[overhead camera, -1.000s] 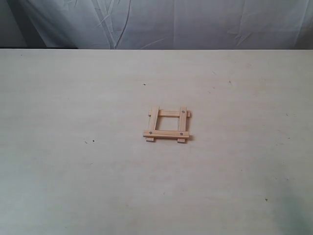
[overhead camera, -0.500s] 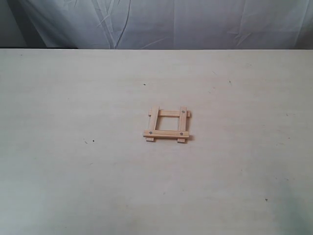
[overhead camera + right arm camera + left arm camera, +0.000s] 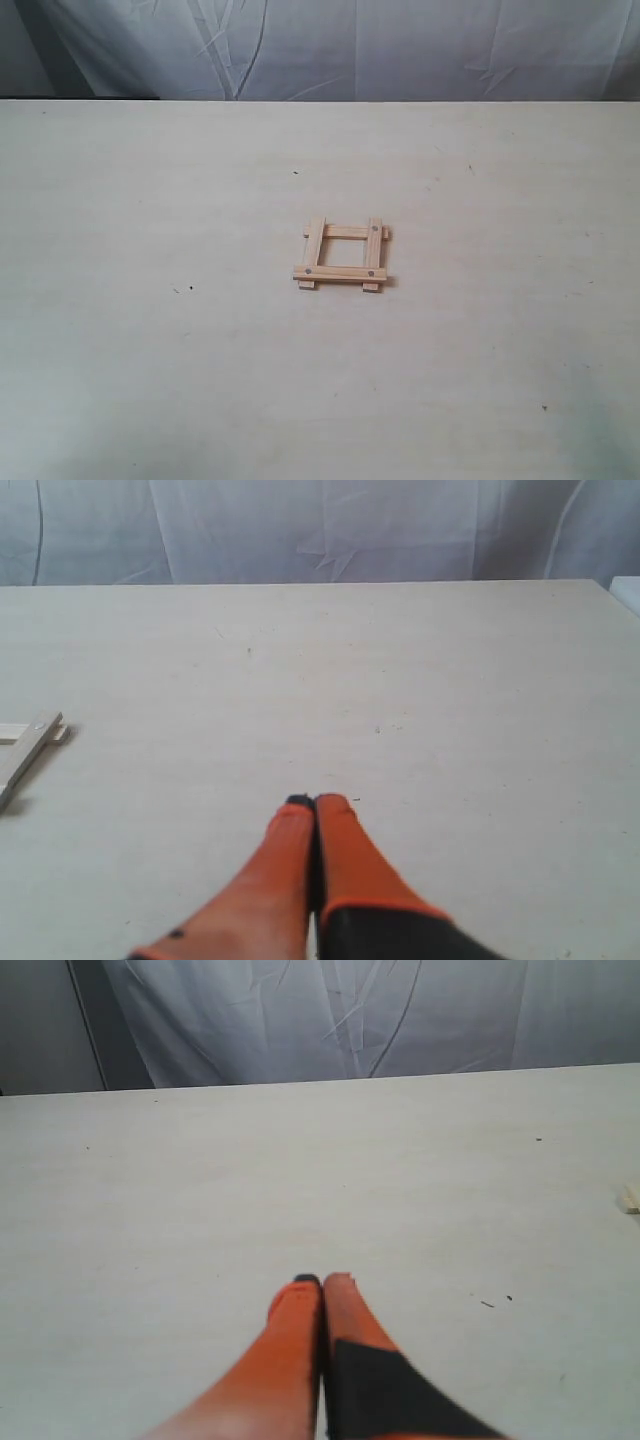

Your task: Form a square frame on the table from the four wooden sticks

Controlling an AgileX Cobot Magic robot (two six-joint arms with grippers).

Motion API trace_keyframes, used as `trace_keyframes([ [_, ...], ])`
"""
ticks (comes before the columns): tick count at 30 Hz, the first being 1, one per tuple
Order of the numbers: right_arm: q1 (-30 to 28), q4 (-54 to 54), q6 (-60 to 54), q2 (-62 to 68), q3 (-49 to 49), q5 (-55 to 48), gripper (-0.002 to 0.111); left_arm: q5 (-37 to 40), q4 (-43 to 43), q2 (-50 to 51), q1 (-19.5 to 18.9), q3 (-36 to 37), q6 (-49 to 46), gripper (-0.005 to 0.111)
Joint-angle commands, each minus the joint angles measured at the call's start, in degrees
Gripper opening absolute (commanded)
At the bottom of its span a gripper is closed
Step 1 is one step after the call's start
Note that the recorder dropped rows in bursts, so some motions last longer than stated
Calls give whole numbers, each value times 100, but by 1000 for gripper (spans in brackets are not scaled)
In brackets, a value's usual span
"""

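We count 4 wooden sticks (image 3: 340, 273) laid as 1 square frame (image 3: 313, 245), ends crossing at 4 corners, approx. mid table (image 3: 150, 350). 2 grippers: left gripper (image 3: 322, 1282) & right gripper (image 3: 315, 802) — both pinched closed, empty, each off to a side of the frame.

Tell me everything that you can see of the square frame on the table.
The square frame is a small open square of four wooden sticks, flat, pale and equal in length. It lies flat near the middle of the table. The sticks overlap at the corners, and their ends stick out a little. The near stick lies on top of the two side sticks. Three small dark dots show at the corners. Inside the square, bare tabletop shows. Only the table touches it.
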State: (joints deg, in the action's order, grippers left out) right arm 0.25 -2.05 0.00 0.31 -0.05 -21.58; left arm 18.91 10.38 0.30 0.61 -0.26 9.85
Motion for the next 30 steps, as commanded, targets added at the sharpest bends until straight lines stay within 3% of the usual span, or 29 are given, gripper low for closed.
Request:
trace_keyframes([
  [1,-25,-18,0,-31,5,66,0,-88,36,-30,-15,26,25,0],
  [9,-25,-18,0,-31,5,66,0,-155,-514,-30,-15,26,-45,0],
  [15,-25,-7,0,-31,5,82,0,-155,-1069,-30,-15,26,-985,0],
  [30,-25,4,0,-31,5,82,0,-155,-1073,-30,-15,26,-1049,0],
])
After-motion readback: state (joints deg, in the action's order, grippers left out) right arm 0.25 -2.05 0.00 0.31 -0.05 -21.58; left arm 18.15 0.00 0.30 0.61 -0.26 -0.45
